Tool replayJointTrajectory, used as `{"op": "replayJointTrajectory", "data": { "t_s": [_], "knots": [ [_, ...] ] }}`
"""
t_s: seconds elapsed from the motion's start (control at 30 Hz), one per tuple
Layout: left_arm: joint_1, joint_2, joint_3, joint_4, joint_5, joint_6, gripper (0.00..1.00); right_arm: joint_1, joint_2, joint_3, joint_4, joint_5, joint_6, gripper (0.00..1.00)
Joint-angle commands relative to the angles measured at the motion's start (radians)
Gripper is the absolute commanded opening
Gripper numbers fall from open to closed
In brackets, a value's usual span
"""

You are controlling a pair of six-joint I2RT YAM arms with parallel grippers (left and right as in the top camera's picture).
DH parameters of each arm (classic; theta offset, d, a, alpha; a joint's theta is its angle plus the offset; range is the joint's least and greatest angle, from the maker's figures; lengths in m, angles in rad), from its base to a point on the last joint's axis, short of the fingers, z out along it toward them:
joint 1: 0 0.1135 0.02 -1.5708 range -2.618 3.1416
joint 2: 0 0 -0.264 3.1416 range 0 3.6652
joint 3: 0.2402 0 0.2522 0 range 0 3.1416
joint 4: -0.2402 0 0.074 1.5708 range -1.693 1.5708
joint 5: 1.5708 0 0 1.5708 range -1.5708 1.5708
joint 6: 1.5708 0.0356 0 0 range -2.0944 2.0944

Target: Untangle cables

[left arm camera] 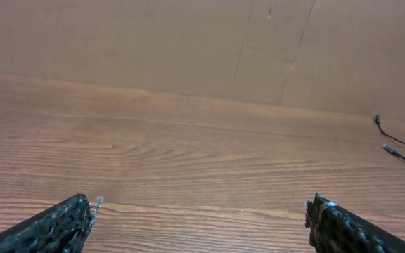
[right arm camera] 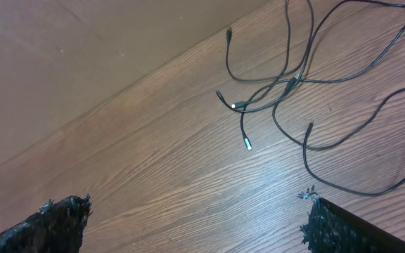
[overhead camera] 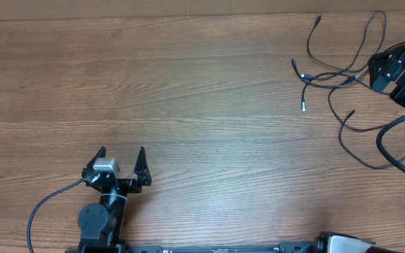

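Note:
Several thin black cables (overhead camera: 336,74) lie in loose crossing loops on the wooden table at the far right. One plug tip (overhead camera: 303,107) is silvery. My right gripper (overhead camera: 380,70) sits at the right edge of the tangle, open and empty. In the right wrist view the cables (right arm camera: 287,84) lie ahead of the open jaws (right arm camera: 195,200), with a loop at the right nearest. My left gripper (overhead camera: 123,158) is open and empty at the front left, far from the cables. Its wrist view shows open jaws (left arm camera: 199,204) and two cable ends (left arm camera: 399,151) at far right.
A thick black arm cable (overhead camera: 392,140) loops over the table near the right edge, beside the thin cables. Another arm cable (overhead camera: 41,211) curves at the front left. A brown wall (left arm camera: 188,42) runs along the table's far edge.

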Motion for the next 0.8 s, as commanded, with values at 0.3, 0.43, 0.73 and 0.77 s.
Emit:
{"op": "replayJointTrajectory", "data": {
  "t_s": [0.3, 0.43, 0.73, 0.77],
  "knots": [
    [0.005, -0.01, -0.004, -0.002, -0.01, 0.026, 1.0, 0.006, -0.014, 0.006, 0.012, 0.013, -0.002, 1.0],
    [0.005, -0.01, -0.004, -0.002, -0.01, 0.026, 1.0, 0.006, -0.062, 0.006, 0.055, 0.012, 0.008, 1.0],
    [0.005, -0.01, -0.004, -0.002, -0.01, 0.026, 1.0, 0.006, -0.202, -0.016, 0.202, 0.013, 0.048, 1.0],
    [0.005, -0.01, -0.004, -0.002, -0.01, 0.026, 1.0, 0.006, -0.218, -0.039, 0.225, 0.013, 0.05, 1.0]
  ]
}}
